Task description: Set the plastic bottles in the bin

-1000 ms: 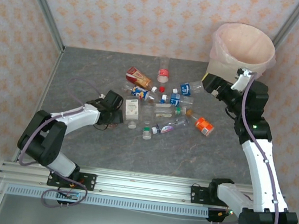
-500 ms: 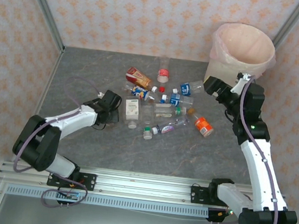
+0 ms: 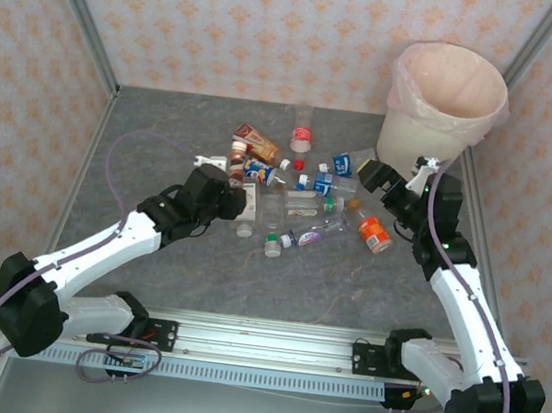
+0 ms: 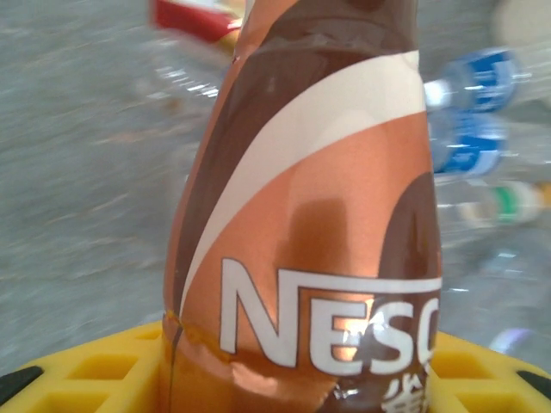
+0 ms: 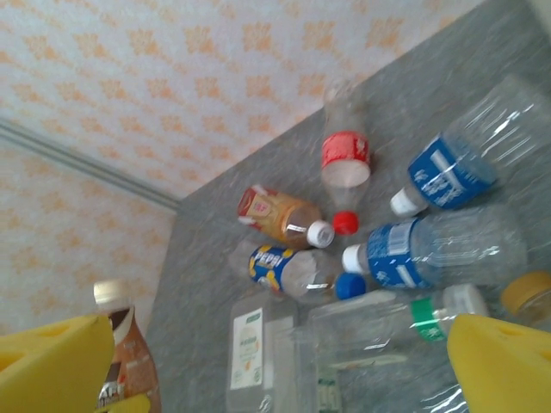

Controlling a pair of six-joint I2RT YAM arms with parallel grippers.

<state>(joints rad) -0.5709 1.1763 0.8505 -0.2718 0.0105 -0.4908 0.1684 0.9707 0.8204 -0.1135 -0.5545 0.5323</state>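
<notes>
Plastic bottles (image 3: 301,205) lie heaped mid-way across the bench (image 3: 153,141). Left jaws clenched on a brown Nescafé bottle (image 4: 318,215), held upright at the heap's left edge; hard to tell whether it is clear of the bench. Right jaws released, spread wide, by the heap's right side. Bin (image 3: 413,143) in the far right corner.

A grey, stone-patterned tabletop (image 3: 208,269) is enclosed on three sides by walls (image 3: 278,25) papered in pale pink with a repeated orange floral motif. Slanted metal posts (image 3: 79,9) are seen at the two far corners. Along the near edge, aluminium rails (image 3: 269,343) are laid across the table. The scene is evenly lit, and only soft shadows are cast.
</notes>
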